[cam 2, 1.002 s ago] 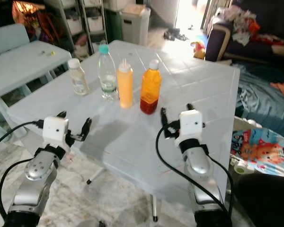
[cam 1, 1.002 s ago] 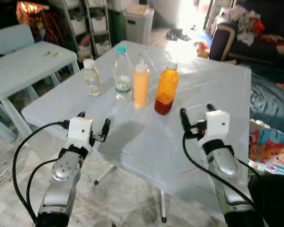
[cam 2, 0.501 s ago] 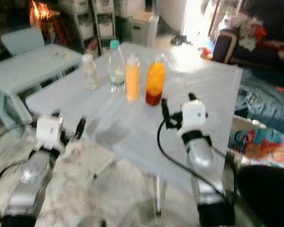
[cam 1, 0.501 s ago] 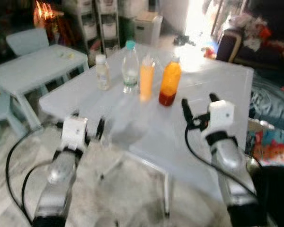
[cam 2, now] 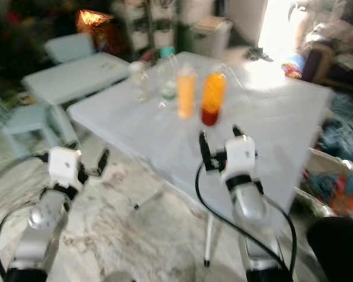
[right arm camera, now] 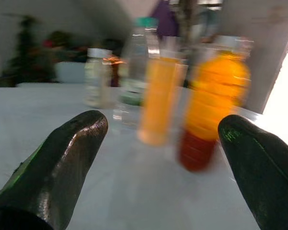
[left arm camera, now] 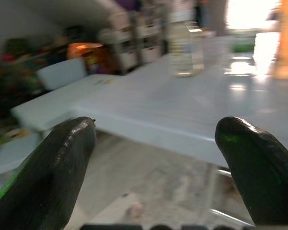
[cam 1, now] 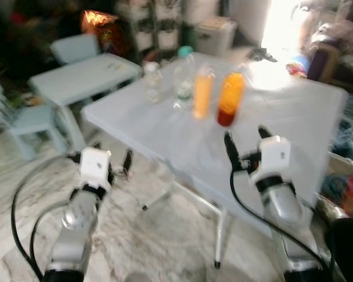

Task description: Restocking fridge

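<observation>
Risk of toppling the bottle row on the white folding table (cam 1: 294, 117) if a reach starts while the view is blurred. Left gripper (cam 1: 109, 166) spread wide, empty, off the table's near edge; right gripper (cam 1: 246, 145) spread wide, empty, over it. Left to right on the table: small clear bottle (cam 1: 152, 81), pale contents; water bottle (cam 1: 184, 78), teal cap; orange squeeze bottle (cam 1: 203, 96); juice bottle (cam 1: 230, 100), orange over red.

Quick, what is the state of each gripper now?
Left gripper: open, holding nothing, beside the table edge.
Right gripper: open, holding nothing, above the table.
</observation>
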### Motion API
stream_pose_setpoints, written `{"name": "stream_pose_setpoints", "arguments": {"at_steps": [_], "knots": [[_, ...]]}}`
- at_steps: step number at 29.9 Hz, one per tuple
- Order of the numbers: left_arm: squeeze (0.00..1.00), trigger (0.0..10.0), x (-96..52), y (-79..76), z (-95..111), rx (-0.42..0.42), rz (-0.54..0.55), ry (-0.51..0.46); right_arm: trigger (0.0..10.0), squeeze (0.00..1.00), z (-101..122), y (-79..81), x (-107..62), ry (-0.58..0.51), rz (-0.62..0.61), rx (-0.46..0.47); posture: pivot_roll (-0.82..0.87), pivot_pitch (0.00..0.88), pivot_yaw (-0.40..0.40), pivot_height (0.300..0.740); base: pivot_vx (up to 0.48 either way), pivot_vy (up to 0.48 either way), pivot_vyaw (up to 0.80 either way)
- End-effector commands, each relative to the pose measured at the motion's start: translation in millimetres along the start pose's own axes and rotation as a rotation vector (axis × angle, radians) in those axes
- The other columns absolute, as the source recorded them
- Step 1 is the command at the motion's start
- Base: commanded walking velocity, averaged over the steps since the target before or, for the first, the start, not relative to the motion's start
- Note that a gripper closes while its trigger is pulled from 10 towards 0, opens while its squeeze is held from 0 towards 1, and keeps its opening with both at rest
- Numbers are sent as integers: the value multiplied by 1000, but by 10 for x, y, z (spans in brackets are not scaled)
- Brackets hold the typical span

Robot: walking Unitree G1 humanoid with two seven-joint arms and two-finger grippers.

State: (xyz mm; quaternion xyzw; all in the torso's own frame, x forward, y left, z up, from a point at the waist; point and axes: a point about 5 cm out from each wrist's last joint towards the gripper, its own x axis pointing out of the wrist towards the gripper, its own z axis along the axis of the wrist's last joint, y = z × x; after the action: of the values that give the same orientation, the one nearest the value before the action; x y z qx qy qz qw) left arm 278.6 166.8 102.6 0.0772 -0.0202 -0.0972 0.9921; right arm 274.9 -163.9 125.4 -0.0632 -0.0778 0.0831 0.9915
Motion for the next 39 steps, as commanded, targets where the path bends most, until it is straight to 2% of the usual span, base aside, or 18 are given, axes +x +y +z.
{"name": "stream_pose_setpoints", "arguments": {"at_steps": [1, 9, 15, 25, 28, 30, 39], "knots": [[0, 10000, 17, 43, 38, 12, 2, -10, 10000, 0, 113, 49, 77, -47, 18, -3, 7, 0, 7, 740, 405, 255, 0], [0, 10000, 14, 12, 36, 8, -4, -15, 10000, 0, 113, 43, 71, -46, 13, -10, 9, 0, 4, 740, 401, 228, 0], [0, 10000, -4, -23, 26, -5, -26, -13, 10000, 0, 99, 64, 84, -37, 9, -9, 11, 0, 2, 740, 0, 0, 0], [0, 10000, -8, 13, 21, 3, -21, -9, 10000, 0, 126, 53, 111, -49, 8, -12, 13, 0, 3, 740, 0, 0, 0], [0, 10000, -6, 6, 24, 2, -23, -10, 10000, 0, 146, 28, 131, -56, -9, -31, 13, 0, 3, 740, 0, 0, 0], [0, 10000, -2, -8, 25, 0, -27, -11, 10000, 0, 190, -31, 169, -72, -41, -65, 13, 0, 4, 740, 0, 0, 0], [0, 10000, -3, 0, 33, 2, -30, -15, 10000, 0, 354, -234, 328, -125, -118, -112, 20, 0, 9, 740, 0, 0, 0]]}}
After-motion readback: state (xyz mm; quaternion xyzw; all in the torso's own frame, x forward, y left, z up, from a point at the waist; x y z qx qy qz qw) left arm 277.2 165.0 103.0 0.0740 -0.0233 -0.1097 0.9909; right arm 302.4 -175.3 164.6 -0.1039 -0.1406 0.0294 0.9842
